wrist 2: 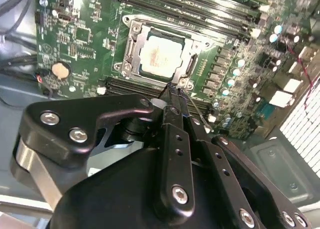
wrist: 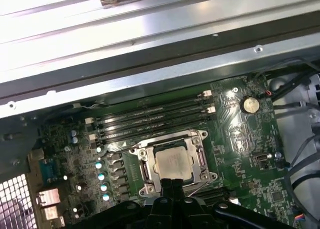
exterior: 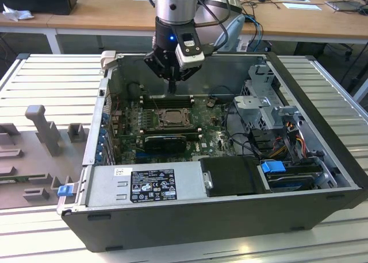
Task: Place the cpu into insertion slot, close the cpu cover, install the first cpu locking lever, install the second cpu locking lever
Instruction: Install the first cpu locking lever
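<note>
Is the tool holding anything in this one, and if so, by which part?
Nothing appears to be held. The tool is shut with bare tips in the air well above the insertion slot, and the cpu lies seated in it.

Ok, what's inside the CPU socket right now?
The cpu lies flat in the insertion slot, pale top showing. What lies beneath it is covered, and the claw hides one edge.

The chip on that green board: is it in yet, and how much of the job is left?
Done: the cpu sits in place, and the cpu cover looks shut flat around it. In hand: the closed pincer is in the air well above the cover, clear of a thin wire lever. Left: the latching; I cannot tell whether either lever is locked.
</note>
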Tool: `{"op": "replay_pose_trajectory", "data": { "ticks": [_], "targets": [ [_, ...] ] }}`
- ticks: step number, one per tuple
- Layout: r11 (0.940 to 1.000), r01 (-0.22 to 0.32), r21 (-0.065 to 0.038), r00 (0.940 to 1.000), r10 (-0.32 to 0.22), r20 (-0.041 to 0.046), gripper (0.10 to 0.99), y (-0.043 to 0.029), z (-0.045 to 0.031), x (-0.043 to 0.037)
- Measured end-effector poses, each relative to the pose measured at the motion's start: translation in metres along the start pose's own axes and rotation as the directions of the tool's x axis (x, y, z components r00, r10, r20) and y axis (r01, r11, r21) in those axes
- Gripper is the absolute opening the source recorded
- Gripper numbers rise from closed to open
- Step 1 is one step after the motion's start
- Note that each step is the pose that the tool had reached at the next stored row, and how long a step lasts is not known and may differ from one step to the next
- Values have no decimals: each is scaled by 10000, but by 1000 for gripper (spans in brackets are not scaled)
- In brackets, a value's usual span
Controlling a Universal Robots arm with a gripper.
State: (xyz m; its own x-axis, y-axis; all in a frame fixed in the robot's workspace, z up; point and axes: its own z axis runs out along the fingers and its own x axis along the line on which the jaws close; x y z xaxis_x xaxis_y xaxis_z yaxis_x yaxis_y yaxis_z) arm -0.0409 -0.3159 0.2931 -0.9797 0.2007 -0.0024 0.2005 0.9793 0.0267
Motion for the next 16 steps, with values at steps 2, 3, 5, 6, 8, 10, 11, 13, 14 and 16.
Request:
{"op": "replay_pose_trajectory", "data": {
  "ticks": [2, 3, 5, 6, 8, 10, 11, 13, 14, 16],
  "targets": [
    [9979, 642, -1, 9979, -642, -17, 106, 0, 1, 0],
    [9960, 898, -3, 9960, -898, -23, 106, 0, 1, 0],
    [9903, 1389, -5, 9903, -1389, -37, 106, 0, 2, 0],
    [9874, 1582, -6, 9874, -1582, -41, 106, 0, 2, 0],
    [9797, 2002, -9, 9797, -2002, -53, 106, 0, 1, 0],
    [9689, 2473, -13, 9689, -2473, -65, 106, 0, 1, 0],
    [9638, 2665, -15, 9638, -2665, -70, 106, 0, 1, 0],
    [9595, 2815, -16, 9595, -2816, -74, 106, 0, 2, 0],
    [9590, 2836, -17, 9589, -2836, -74, 106, -1, 2, 3],
    [9586, 2847, -18, 9586, -2848, -74, 106, -1, 2, 9]
  ]
}}
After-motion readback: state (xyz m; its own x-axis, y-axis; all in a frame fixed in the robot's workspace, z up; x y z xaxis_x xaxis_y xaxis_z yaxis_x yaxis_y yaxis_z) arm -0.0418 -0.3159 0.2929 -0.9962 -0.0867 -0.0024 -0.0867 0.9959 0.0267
